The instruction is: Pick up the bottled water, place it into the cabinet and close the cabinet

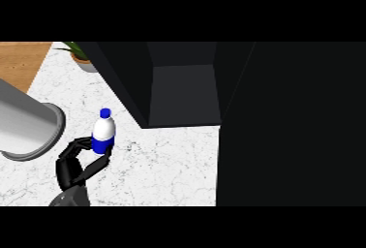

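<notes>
We see the left robot hand [75,162] at the lower left of the white marble worktop [164,164], its fingers and thumb curled round the lower blue part of the bottle [104,131], which stands upright with its blue cap on top. The bottle is just left of the dark cabinet [182,82], whose inside shows open, with a tall black panel [293,126] filling the right side. A grey cylinder [25,126] lies to the bottle's left and a potted plant [80,55] sits at the far edge; we cannot see the right robot hand.
</notes>
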You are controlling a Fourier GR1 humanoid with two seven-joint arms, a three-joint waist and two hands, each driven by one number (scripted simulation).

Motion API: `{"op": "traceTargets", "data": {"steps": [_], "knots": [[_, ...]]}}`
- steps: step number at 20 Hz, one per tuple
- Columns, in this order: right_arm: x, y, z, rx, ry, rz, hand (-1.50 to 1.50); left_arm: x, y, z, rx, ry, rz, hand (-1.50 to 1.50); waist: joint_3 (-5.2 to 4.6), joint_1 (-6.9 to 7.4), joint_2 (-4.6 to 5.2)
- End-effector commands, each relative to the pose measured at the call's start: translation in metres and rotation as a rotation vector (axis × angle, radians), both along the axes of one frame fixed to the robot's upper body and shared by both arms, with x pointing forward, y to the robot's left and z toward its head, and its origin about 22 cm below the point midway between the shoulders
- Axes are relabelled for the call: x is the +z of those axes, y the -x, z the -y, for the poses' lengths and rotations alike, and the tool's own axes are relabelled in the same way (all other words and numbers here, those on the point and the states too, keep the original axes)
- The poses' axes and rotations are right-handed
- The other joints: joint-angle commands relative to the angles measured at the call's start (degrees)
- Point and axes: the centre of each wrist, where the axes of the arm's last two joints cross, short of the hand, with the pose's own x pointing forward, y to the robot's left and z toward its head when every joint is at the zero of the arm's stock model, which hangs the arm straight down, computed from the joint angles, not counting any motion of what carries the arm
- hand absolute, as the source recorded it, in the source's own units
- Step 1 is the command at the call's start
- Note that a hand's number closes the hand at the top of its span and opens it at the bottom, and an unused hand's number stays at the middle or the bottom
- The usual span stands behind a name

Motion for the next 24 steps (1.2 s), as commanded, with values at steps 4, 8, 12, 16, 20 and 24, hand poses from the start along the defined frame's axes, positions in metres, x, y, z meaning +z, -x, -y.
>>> {"op": "traceTargets", "data": {"steps": [4, 8, 12, 16, 20, 24], "knots": [[0.015, 0.000, -0.003, 0.009, 0.000, 0.037, -1.50, -0.011, 0.007, 0.041, -0.610, -0.038, -0.015, 1.50, -0.52, -0.17, 0.00], [0.026, 0.006, -0.007, 0.006, -0.002, 0.025, -1.50, 0.002, -0.020, 0.077, -0.663, -0.014, -0.013, 1.50, -0.49, 0.40, -0.11], [0.022, 0.007, 0.000, -0.023, 0.005, 0.024, -1.50, 0.001, -0.011, 0.104, -0.760, 0.060, 0.011, 1.50, -0.39, 1.22, -0.43], [0.033, 0.003, 0.004, -0.018, -0.003, 0.045, -1.50, 0.025, -0.037, 0.121, -0.776, 0.065, 0.031, 1.50, -0.41, 1.76, -0.13], [0.035, 0.012, -0.003, -0.014, -0.004, 0.029, -1.50, 0.051, -0.050, 0.147, -0.747, 0.108, 0.024, 1.50, -0.45, 1.00, -0.38], [0.021, 0.013, 0.005, -0.034, -0.020, 0.024, -1.50, 0.077, -0.057, 0.176, -0.741, 0.088, -0.008, 1.50, -0.41, 0.66, -0.33]]}}
